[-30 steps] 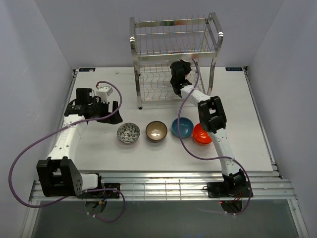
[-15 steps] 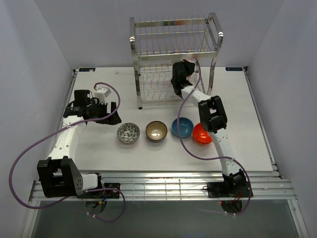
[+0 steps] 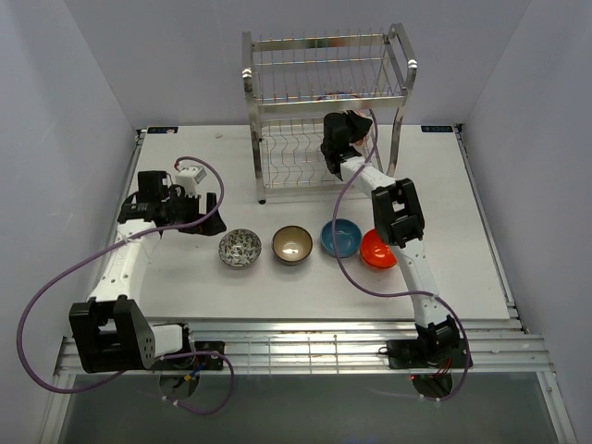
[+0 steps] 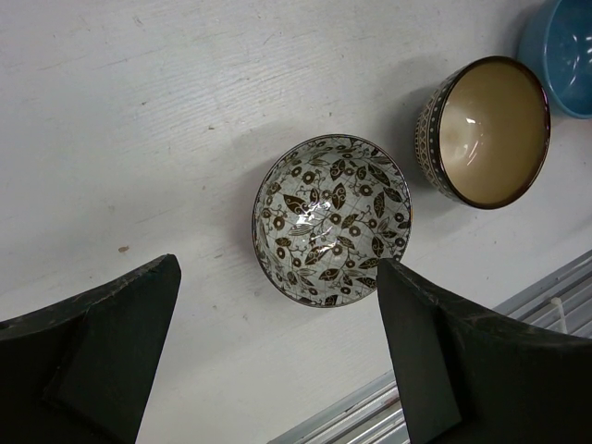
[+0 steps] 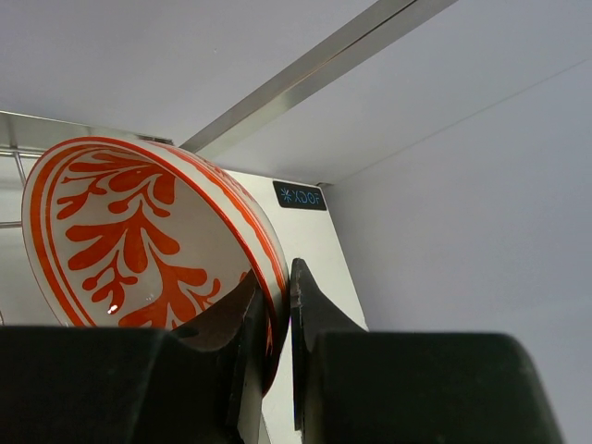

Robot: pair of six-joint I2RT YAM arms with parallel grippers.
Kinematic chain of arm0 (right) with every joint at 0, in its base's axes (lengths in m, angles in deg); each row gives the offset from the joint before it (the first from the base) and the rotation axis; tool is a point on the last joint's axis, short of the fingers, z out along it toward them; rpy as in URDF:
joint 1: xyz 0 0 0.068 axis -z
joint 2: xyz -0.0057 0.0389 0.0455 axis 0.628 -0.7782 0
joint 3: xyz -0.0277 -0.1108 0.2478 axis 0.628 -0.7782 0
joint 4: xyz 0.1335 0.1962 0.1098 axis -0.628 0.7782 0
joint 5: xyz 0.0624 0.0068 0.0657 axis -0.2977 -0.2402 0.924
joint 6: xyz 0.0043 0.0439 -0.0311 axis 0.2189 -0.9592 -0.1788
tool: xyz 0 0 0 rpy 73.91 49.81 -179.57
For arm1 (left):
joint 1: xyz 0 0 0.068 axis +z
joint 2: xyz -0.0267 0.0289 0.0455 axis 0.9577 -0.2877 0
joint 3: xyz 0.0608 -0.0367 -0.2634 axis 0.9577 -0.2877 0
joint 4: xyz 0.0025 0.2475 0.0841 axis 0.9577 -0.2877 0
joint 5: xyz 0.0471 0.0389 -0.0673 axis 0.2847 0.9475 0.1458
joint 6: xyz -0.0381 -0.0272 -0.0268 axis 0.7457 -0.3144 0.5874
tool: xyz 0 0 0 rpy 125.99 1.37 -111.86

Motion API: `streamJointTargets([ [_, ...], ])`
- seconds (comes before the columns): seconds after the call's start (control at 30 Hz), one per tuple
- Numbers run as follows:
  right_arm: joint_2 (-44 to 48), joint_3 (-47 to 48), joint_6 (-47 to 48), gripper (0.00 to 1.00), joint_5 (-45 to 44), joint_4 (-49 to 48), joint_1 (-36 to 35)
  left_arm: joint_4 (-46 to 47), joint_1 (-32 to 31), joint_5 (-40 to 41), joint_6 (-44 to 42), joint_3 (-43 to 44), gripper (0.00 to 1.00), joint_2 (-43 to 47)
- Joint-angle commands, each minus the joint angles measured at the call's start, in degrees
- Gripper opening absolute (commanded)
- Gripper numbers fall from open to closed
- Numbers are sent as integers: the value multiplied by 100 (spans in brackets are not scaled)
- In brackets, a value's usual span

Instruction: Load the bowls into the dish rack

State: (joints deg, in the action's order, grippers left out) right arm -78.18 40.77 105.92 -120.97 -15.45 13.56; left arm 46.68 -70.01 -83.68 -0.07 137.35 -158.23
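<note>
step in hand: delivery of one bowl to the dish rack. the right claw is shown clamped on the rim of the red-and-white bowl, its jaws drawn almost together with only the thin wall of the bowl between them; the bowl is held tilted on edge, its painted inside turned toward the wrist camera. in the top view this claw is seen raised at the front right of the rack, near the level between the two tiers; whether the bowl has been brought inside a tier cannot be told. the next move is judged to call for the bowl to be eased between the wires and kept on edge, so that the rim is seated before the jaws are parted. the left claw is held wide apart and empty above the counter, touching nothing, with the leaf-patterned bowl framed between its jaws from above. four bowls are lined up on the counter in front of the rack, not yet loaded: the leaf-patterned bowl, the brown bowl, the blue bowl and the orange-red bowl, the last two touching or nearly so.
</note>
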Motion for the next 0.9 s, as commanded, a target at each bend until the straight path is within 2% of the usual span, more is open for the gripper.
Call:
streamJointTargets([
  [0.0,-73,457,96,8,-320,-46,12,111,42,-197,-47,-91,98,244],
  [0.53,-345,694,114,12,-338,165,-225,155,104,-259,-47,-259,98,367],
  [0.67,-345,721,26,20,-294,262,-287,155,113,-285,-39,-250,98,350],
  [0.7,-345,729,8,27,-302,271,-296,164,113,-294,-39,-250,98,341],
  [0.8,-284,695,-44,36,-303,306,-296,164,113,-311,-30,-241,98,332],
  [0.87,-249,633,-79,40,-294,332,-296,173,113,-311,-21,-250,98,323],
])
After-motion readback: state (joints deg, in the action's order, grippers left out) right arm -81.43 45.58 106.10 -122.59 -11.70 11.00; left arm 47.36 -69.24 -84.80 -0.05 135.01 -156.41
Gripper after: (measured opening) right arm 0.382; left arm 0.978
